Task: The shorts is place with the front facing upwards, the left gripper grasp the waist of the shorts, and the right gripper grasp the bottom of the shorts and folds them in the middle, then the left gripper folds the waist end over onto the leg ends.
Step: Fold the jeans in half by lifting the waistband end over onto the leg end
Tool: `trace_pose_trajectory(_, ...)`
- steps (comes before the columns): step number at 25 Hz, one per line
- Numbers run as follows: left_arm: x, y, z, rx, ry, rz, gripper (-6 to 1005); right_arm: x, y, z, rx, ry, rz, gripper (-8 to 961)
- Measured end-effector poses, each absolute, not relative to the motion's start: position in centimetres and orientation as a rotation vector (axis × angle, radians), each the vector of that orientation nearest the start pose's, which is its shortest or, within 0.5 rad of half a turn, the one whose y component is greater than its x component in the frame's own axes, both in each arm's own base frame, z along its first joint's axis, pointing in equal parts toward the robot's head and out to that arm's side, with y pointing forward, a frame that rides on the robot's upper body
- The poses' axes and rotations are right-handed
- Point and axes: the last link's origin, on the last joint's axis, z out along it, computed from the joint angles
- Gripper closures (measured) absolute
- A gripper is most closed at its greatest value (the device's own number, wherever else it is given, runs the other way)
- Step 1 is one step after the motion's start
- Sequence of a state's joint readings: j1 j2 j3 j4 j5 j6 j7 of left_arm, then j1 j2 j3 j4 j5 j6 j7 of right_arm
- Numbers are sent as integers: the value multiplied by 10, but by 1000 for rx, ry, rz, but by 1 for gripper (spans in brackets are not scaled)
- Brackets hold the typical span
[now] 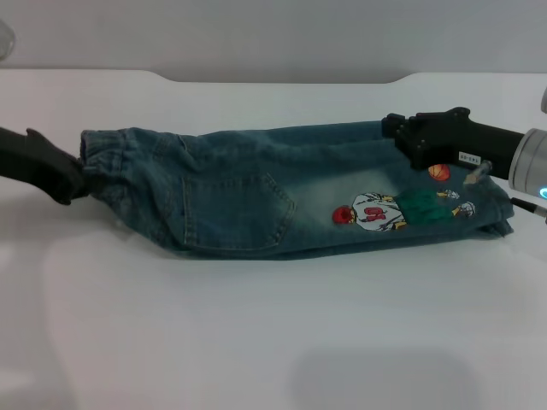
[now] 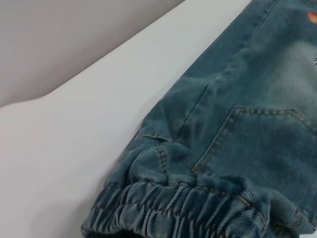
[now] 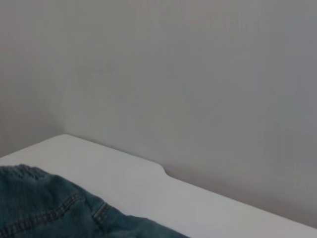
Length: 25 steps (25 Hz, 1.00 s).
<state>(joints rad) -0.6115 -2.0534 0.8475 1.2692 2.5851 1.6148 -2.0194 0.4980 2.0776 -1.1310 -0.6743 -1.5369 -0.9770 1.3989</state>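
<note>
I see bare table point(image 1: 256, 342) near me and behind; only the shorts point(image 1: 256, 196) lie across the middle.

The shorts point(image 1: 256, 201), faded blue denim, lie folded lengthwise across mid-frame, waistband point(image 1: 107, 158) left, cartoon print point(image 1: 376, 211) right.

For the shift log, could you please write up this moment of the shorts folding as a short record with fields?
garment: the shorts, already folded lengthwise, lying across the white table
side up: patch pocket and cartoon print
waist: the waist of the shorts, on the robot's left
hems: the bottom of the shorts, on the robot's right
left arm: the left gripper at the waistband edge
right arm: the right gripper over the far edge near the hems
</note>
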Motion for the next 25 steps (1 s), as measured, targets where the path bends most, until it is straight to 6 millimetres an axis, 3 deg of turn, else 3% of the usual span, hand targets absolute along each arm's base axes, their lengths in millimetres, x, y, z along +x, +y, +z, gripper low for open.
trace_pose_trajectory(25, -164, 384, 94, -2653, -493, 147, 928, 242, 378, -53, -2514, 692, 555, 913)
